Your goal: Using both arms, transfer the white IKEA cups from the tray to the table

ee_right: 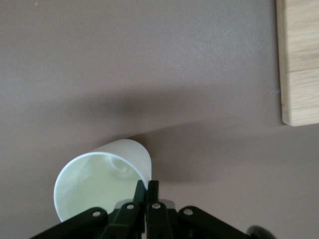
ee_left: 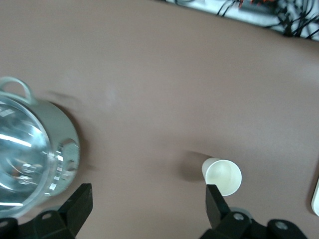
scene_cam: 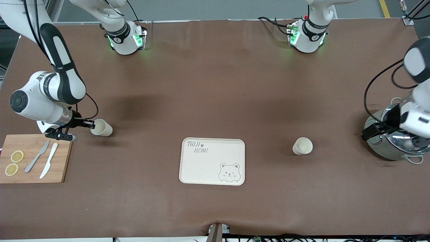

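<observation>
Tray [scene_cam: 201,168] bare; both cream-white tapered cups are off it. 1 cup [scene_cam: 302,146] stands upright on the desk [scene_cam: 215,84] toward the left arm's end, released; the left pincer [scene_cam: 374,129], fingers spread, hangs over a steel pot [scene_cam: 391,143]. The right pincer [scene_cam: 88,124] pinches the other cup's [scene_cam: 101,127] rim, tilted, beside the cutting board [scene_cam: 60,158]; only its release appears left.

The brown table [scene_cam: 215,84] carries tray [scene_cam: 212,161], two cups [scene_cam: 302,146] [scene_cam: 101,127], cutting board [scene_cam: 33,159] and pot [scene_cam: 393,141].

Even overhead light, soft shadows, pot [ee_left: 30,149] glare + blur
</observation>
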You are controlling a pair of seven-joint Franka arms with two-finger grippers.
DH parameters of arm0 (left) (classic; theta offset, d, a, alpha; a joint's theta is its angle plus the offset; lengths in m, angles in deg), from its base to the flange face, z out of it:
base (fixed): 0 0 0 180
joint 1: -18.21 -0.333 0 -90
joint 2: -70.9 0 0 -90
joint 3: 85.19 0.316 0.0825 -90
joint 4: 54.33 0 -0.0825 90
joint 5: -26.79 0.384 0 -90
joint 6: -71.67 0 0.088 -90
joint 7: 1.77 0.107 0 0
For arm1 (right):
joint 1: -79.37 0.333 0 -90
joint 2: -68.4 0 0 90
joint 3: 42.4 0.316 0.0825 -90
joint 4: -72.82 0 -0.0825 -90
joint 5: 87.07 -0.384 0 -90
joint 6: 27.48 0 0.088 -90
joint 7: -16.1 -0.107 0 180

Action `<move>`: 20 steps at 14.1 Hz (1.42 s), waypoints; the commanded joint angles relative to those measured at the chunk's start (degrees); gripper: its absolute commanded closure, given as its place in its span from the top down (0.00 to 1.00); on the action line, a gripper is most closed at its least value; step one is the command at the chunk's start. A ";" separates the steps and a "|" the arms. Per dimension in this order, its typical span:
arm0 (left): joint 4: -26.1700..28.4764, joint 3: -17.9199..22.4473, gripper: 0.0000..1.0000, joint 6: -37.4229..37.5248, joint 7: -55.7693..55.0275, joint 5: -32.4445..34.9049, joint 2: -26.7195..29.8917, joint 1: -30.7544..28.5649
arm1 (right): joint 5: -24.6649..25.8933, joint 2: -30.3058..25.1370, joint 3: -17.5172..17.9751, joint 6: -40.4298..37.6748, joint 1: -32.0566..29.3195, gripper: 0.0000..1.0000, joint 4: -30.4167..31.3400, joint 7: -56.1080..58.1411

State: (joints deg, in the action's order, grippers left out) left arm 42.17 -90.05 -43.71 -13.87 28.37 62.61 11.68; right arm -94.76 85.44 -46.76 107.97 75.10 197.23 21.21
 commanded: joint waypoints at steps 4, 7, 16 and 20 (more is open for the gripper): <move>-5.44 -0.06 1.00 11.13 1.64 0.62 6.79 0.11 | 0.40 -2.18 0.41 -1.14 -0.57 1.00 0.93 -0.62; -5.97 3.46 1.00 14.73 2.07 0.45 9.69 4.34 | 0.14 -1.92 0.41 -12.70 -0.74 1.00 -6.86 -0.54; -6.15 3.28 1.00 26.87 2.16 -0.61 11.98 4.78 | -0.13 0.01 0.85 -38.55 1.98 1.00 -39.28 -0.01; -6.67 3.63 1.00 26.87 2.25 -0.78 11.55 4.43 | 3.11 -0.07 0.76 -46.06 4.97 1.00 -49.51 -0.18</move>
State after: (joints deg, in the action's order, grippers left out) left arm 36.34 -87.23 -17.73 -12.47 28.33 74.17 15.93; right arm -93.80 83.94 -45.88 63.92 78.88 153.01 21.14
